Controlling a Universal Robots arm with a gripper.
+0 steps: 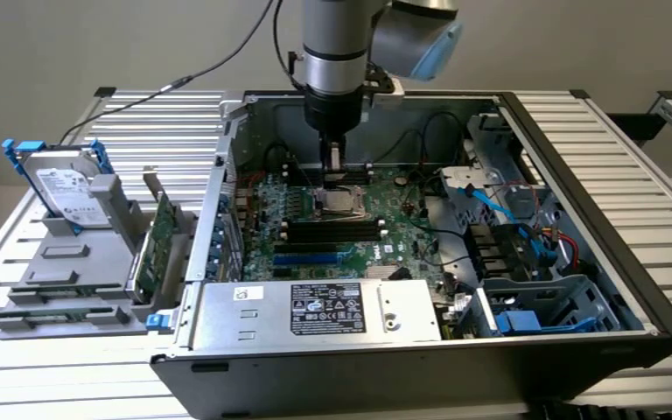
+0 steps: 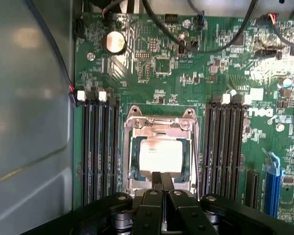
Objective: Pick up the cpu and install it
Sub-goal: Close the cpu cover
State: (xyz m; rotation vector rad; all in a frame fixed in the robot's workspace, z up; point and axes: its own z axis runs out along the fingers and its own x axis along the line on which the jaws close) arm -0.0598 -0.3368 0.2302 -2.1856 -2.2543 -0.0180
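Note:
The cpu [image 2: 159, 152], a flat silver square, lies inside the metal-framed socket [image 2: 159, 122] on the green motherboard [image 2: 157, 63]. It sits level within the socket frame. My gripper [image 2: 161, 179] hangs straight down into the open computer case, its two dark fingers pressed together with nothing between them. Their tips stand over the cpu's edge; I cannot tell whether they touch it. From the exterior view the gripper [image 1: 335, 181] is just above the socket and cpu [image 1: 339, 204] in the middle of the board.
Black memory slots [image 2: 98, 147] flank the socket on both sides. Cables [image 2: 210, 44] cross the board. The case wall [image 1: 213, 219] and power supply [image 1: 312, 311] hem the board in. Outside the case, on the exterior view's left, stand a hard drive [image 1: 66, 185] and a green card [image 1: 157, 238].

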